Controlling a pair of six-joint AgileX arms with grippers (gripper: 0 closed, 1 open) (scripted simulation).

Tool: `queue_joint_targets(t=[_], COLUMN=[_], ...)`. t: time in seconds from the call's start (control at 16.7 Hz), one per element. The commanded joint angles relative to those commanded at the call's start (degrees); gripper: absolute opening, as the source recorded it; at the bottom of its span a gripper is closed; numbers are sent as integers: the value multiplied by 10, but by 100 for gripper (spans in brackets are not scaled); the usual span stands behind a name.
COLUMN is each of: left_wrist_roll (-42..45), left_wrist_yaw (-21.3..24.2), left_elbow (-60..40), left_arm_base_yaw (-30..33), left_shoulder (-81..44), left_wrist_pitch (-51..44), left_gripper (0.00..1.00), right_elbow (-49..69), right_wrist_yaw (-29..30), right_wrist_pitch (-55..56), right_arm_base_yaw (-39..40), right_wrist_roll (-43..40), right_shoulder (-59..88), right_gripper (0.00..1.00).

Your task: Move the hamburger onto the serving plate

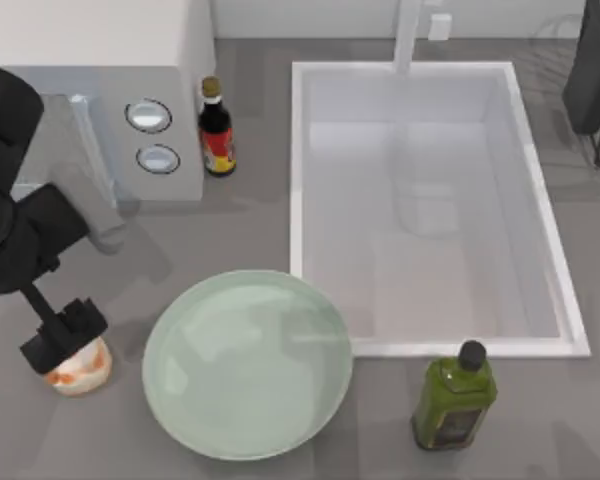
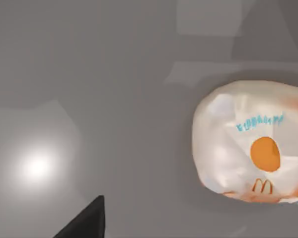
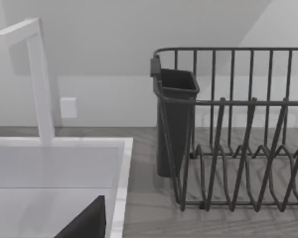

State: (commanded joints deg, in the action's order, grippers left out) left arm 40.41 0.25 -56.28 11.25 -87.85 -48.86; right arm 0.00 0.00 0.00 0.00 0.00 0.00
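Two arms w/ one at work: left gripper [image 1: 65,338] sits directly over the hamburger [image 1: 79,367] near the table's front left edge, covering its upper part in top view; can't tell how far the jaws are apart or whether they grip it. Hamburger lies on the grey table [image 1: 110,440], just left of the serving plate [image 1: 247,363], not on it; plate's well is bare. Left wrist view adds detail: wrapper [image 2: 253,144] is cream-white w/ an orange disc, blue lettering, orange arches. Right arm [image 1: 592,70] is parked at far right, beyond the sink [image 1: 430,200]; right wrist view shows a dark wire dish rack [image 3: 238,134], a faucet [image 3: 37,84]; top view alone shows soy bottle [image 1: 216,130] and green oil bottle [image 1: 454,396].
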Motion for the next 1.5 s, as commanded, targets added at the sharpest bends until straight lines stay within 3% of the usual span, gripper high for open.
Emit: queue_joint_targets(t=[0.24, 0.6, 1.08, 1.44, 1.5], left_wrist_roll=[43, 45, 48, 48, 48], left_wrist_yaw=[-2, -2, -2, -2, -2], left_elbow=[-46, -45, 35, 47, 47], left_arm_base_yaw=[12, 10, 12, 12, 12], left_shoulder=[-79, -82, -164, -178, -178], left_wrist_pitch=[-58, -58, 107, 128, 128], left_gripper=[100, 100, 100, 100, 92], right_elbow=[0, 0, 0, 0, 0], right_wrist_yaw=[0, 0, 0, 0, 0], right_wrist_pitch=[0, 0, 0, 0, 0], right_arm_base_yaw=[0, 0, 0, 0, 0], right_wrist_roll=[0, 0, 0, 0, 0], right_shoulder=[0, 0, 0, 0, 0], right_gripper=[100, 100, 100, 100, 100])
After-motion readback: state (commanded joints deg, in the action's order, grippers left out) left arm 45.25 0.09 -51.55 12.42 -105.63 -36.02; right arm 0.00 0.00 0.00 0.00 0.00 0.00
